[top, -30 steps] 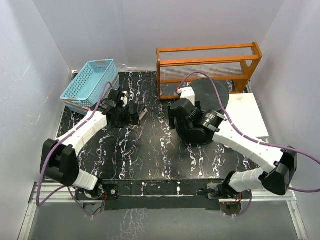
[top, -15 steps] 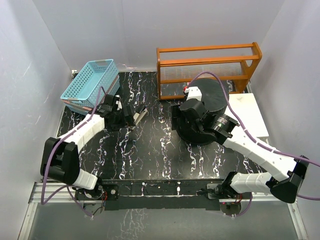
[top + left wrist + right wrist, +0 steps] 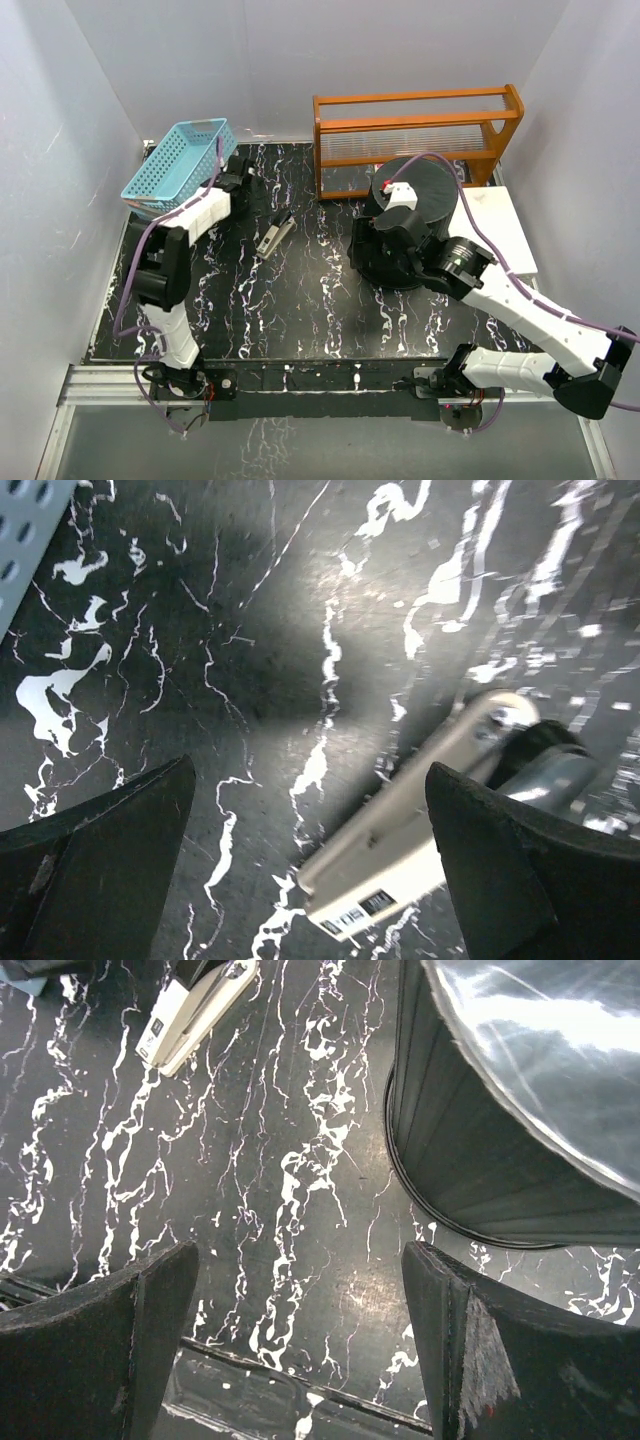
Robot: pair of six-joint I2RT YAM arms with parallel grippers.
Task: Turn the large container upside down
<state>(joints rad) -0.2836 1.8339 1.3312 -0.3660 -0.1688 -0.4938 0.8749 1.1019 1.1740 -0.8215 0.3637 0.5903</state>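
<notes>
The large container, a black round bucket point(image 3: 418, 200), stands at the middle right of the table with its flat base up and its wider rim on the tabletop. In the right wrist view the bucket point(image 3: 480, 1150) fills the upper right, with a glossy base and ribbed sides. My right gripper point(image 3: 368, 240) hangs just left of the bucket, open and empty point(image 3: 300, 1250), apart from it. My left gripper point(image 3: 248, 185) is at the back left beside the baskets, open and empty point(image 3: 310, 770), above the bare tabletop.
A white stapler point(image 3: 273, 235) lies between the arms and shows in both wrist views point(image 3: 420, 850) point(image 3: 195, 1010). A blue basket point(image 3: 180, 165) sits on other baskets at the back left. A wooden rack point(image 3: 415, 130) stands behind the bucket. A white board point(image 3: 495, 235) lies at the right.
My left gripper has drawn back from the stapler toward the blue basket. My right wrist has shifted only slightly. The bucket and stapler have stayed put.
</notes>
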